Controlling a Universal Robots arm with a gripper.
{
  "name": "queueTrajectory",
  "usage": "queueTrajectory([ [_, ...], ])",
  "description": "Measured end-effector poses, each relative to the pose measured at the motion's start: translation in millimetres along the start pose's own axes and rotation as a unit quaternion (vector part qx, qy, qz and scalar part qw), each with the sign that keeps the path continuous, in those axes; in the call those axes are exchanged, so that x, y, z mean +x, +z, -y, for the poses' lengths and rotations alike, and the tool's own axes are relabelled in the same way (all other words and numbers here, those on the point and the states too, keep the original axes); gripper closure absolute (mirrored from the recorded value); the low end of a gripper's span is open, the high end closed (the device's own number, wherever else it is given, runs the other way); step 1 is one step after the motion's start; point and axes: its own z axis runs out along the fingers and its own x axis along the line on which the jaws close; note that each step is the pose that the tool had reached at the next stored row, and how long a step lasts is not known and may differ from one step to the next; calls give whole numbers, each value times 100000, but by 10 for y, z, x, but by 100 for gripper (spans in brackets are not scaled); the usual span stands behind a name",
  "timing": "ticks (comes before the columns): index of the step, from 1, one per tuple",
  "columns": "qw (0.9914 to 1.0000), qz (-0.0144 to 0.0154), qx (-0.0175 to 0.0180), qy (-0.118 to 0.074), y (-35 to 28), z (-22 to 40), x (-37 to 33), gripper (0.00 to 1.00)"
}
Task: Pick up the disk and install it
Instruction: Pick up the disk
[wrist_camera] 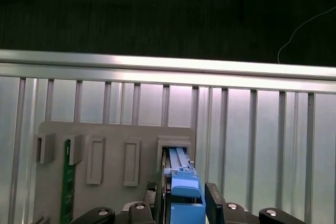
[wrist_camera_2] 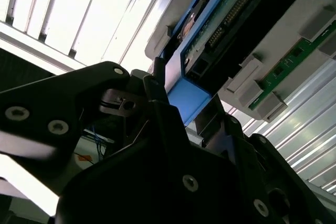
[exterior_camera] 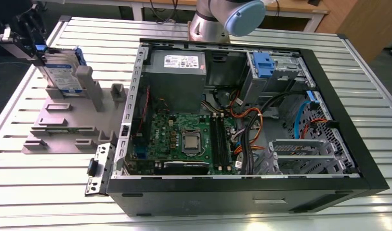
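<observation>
Plainly, little of the task is done. In the exterior view the disk (exterior_camera: 59, 74) stands on edge in a slot of the grey fixture (exterior_camera: 61, 130), at that view's left, well apart from the open case (exterior_camera: 324, 110). The gripper (exterior_camera: 22, 34) is at the disk's upper end, over the blue frame. The bay (exterior_camera: 263, 65) at the far side of the case shows a blue tab but no silver drive, so by my reading the install is not yet made. Fixture and case both rest on the slatted table (exterior_camera: 183, 211).

In the second wrist view the gripper (wrist_camera_2: 184, 103) straddles the blue end of the disk (wrist_camera_2: 231, 14), whose dark underside with its connector runs away from it. A green board (wrist_camera_2: 286, 66) sits in a neighbouring slot of the fixture.

In the first wrist view the gripper (wrist_camera: 186, 205) again sits to either side of the blue end, and the disk (wrist_camera: 181, 179) goes down into its slot in the fixture (wrist_camera: 113, 135), with the green board (wrist_camera: 67, 177) a few slots along. I cannot tell whether the tool is clamped on the frame or only set close around it.

As I judge it, the work stands at the grasp: the disk is not yet lifted out, and both the carry to the case and the seating are left.
</observation>
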Motion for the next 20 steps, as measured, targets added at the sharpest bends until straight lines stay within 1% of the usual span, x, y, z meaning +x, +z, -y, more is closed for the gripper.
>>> queueTrajectory([
  [2, 100000, 37, -120, 19, -1, 0, 0, 52],
  [11, 100000, 43, -129, 17, -1, 2, 0, 52],
  [13, 100000, 43, -130, 17, -1, 2, 0, 53],
  [14, 100000, 41, -132, 17, -1, 2, 0, 60],
  [20, 100000, 36, -130, 16, -1, 2, 0, 60],
])
